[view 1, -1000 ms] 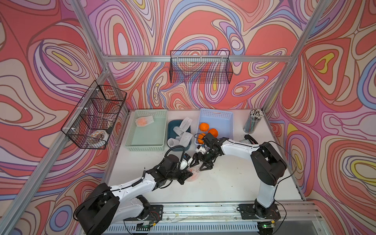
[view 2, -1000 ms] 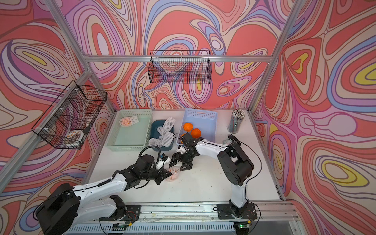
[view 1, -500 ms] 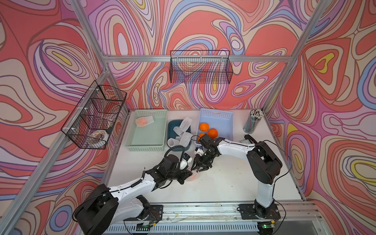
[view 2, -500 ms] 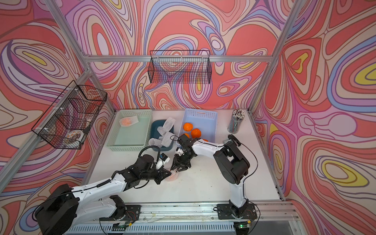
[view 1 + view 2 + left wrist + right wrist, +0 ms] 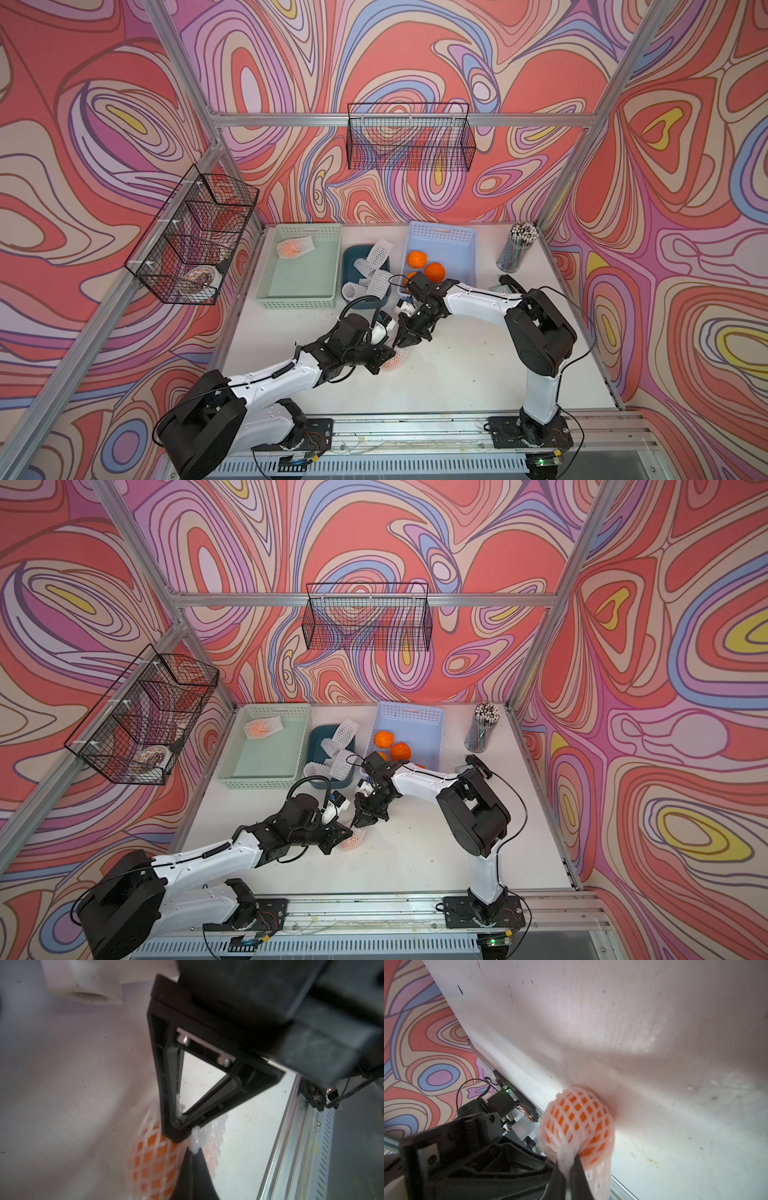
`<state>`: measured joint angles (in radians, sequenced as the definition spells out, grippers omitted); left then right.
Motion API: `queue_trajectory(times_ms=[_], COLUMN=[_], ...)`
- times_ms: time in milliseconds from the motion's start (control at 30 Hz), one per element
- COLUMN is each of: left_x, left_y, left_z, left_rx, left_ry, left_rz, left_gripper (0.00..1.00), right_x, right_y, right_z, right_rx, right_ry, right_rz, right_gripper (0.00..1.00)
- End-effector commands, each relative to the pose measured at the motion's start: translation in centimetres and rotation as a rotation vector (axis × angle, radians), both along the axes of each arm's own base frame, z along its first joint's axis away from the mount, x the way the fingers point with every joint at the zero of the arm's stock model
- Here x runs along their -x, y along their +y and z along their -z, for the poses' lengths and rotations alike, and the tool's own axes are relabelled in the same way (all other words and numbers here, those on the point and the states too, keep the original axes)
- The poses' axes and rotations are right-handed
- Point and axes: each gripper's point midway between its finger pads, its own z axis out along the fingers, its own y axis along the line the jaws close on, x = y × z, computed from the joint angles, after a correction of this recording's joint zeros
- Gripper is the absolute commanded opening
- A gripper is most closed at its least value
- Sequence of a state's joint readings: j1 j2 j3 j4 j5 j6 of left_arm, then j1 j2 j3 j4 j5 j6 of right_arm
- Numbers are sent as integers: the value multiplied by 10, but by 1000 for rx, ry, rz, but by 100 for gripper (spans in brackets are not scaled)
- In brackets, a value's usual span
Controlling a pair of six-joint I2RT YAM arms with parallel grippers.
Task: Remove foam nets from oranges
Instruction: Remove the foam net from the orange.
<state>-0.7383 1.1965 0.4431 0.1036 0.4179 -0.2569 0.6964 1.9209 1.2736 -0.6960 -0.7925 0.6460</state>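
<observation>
The orange (image 5: 576,1108) you are working on sits on the white tabletop (image 5: 457,374), near the middle, wrapped in its foam net (image 5: 604,1167). Your right gripper (image 5: 568,1172) has its fingers pinched tight on the bunched end of that net. Your left gripper (image 5: 180,1133) has its fingers squeezed tight on a white tuft of the same net. In both top views the two grippers meet tip to tip right at the orange.

Behind them, at the back of the tabletop, three bins stand in a row. The pale green basket (image 5: 295,302) holds one more wrapped orange (image 5: 293,248) in a far corner. The dark blue tray (image 5: 357,254) beside it holds loose empty nets (image 5: 376,259), and one pokes out over its back edge. The light blue basket (image 5: 442,230) holds bare oranges (image 5: 417,259); your right arm hides part of them. A cup of pencils (image 5: 516,253) stands at the far right corner. Two black wire baskets (image 5: 409,137) hang on the walls. A small black box (image 5: 508,1089) by the front rail has writing on it, too small to read.
</observation>
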Motion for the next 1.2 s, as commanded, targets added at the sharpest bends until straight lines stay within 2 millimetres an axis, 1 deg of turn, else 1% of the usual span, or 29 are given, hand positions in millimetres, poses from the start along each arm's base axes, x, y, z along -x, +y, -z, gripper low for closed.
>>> queue_trajectory(times_ms=[0,233,367,467,500,600,633,767,900,1000,1067,1167], left_x=[-17,-26,-33,-36,-36,-34,-33,-29,-22,-18,-13,-5], left_y=[-13,-18,-16,-15,-15,-13,-11,-2,12,25,31,37], left_z=[-21,-33,-41,-47,-47,-43,-41,-43,-47,-44,-42,-44], left_rx=[56,99,125,154,159,157,153,185,208,201,185,176], left_ry=[-61,-73,-86,-95,-89,-59,-46,-26,-21,-8,10,34], left_rz=[-28,-65,-122,-148,-155,-172,-180,-234,-286,-334,-352,-350], left_gripper=[0,0,6,7,11,29,33,44,56,60,60,61], right_x=[3,-3,-6,-6,-6,-5,-5,-8,-11,-11,-11,-12], right_y=[8,3,-4,-1,-1,-1,-1,-4,-4,-4,-4,-4], right_z=[-21,-25,-22,-24,-24,-22,-22,-19,-22,-21,-20,-21], right_rx=[-42,-5,34,20,15,15,14,18,16,23,26,26], right_ry=[-16,-43,-57,-55,-52,-50,-50,-50,-60,-59,-56,-59], right_rz=[-30,-35,-41,-41,-42,-40,-40,-30,-26,-27,-27,-23], right_gripper=[2,0,0,0,0,0,0,0,0,0,0,0])
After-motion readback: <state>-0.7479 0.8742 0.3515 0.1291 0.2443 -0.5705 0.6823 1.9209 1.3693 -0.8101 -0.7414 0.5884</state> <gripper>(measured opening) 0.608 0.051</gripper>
